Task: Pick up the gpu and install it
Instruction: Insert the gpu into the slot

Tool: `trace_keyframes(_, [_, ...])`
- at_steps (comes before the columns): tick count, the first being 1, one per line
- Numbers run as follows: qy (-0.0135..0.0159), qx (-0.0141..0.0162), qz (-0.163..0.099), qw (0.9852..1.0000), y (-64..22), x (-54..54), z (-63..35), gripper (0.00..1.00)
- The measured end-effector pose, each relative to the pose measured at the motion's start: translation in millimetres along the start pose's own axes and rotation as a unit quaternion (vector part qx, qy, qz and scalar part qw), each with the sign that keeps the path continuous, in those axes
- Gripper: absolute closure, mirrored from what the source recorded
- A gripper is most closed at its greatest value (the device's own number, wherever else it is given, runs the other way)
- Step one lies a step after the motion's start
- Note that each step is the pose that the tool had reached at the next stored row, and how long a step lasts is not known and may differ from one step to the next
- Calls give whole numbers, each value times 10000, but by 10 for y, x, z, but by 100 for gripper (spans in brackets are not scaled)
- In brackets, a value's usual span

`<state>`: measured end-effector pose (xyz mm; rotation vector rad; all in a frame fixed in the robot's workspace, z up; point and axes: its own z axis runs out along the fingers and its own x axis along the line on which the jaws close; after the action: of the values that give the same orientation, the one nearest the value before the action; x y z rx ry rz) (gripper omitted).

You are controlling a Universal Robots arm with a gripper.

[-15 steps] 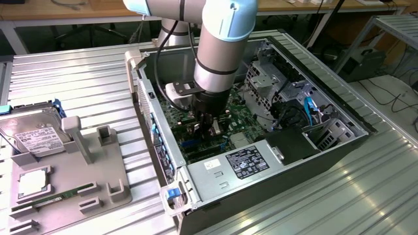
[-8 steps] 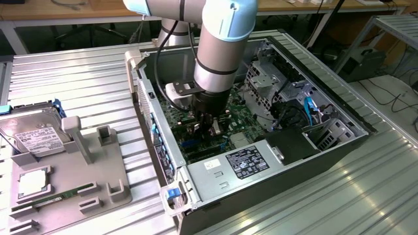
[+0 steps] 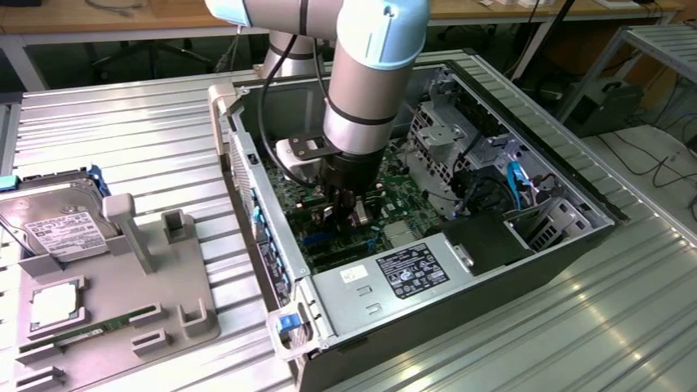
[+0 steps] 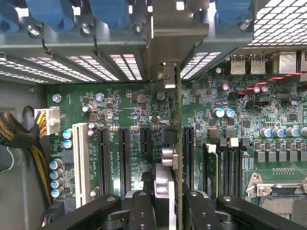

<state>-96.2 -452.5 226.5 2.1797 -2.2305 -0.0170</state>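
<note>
An open computer case [image 3: 436, 269] lies on its side on a ribbed metal table [image 3: 130, 122]. A robot arm [image 3: 365, 90] reaches straight down into the case, and its gripper [image 3: 344, 214] hangs just above the green motherboard [image 4: 120, 110].

The two black fingers [image 4: 141, 211] pinch a graphics card [image 4: 165, 182] between them. In the wrist view the card is seen edge-on. It shows as a thin green board edge with a pale grey metal block and a small black part on one face. A grey metal bracket closes its far end.

The card stands upright on its long edge over the motherboard, in line with the row of black expansion slots [image 4: 123, 163], between a short slot and a long one. Its bracket meets the case's rear wall beside the perforated slot covers [image 4: 91, 67]. Whether its lower edge sits in a slot cannot be told.

At the exterior view's left, well apart from the case, a grey holder [image 3: 120, 302] carries a silver hard drive [image 3: 55, 224] with a white label. A thin green memory stick [image 3: 82, 333] lies on it too.
</note>
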Motion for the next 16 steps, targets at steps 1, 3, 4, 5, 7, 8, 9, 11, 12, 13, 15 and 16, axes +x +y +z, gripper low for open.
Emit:
trace_keyframes(1, [-1,0,0,10000,0,0,3,71])
trace_keyframes(3, [-2,1,0,10000,-1,-1,14,71])
trace_keyframes(4, [-1,0,0,10000,-1,0,21,71])
trace_keyframes(5, [0,0,0,10000,-1,0,29,71])
trace_keyframes(7, [3,-1,0,10000,-1,1,35,71])
trace_keyframes(8, [3,-1,0,10000,-1,0,37,71])
trace_keyframes(9, [2,-1,0,10000,-1,0,39,71])
trace_keyframes(11, [0,0,0,10000,-1,0,41,71])
trace_keyframes(12, [0,0,0,10000,-1,0,41,71])
trace_keyframes(13, [0,0,0,10000,-1,0,41,71])
trace_keyframes(15, [0,0,0,10000,-1,0,41,71])
trace_keyframes(16, [0,0,0,10000,-1,0,41,71])
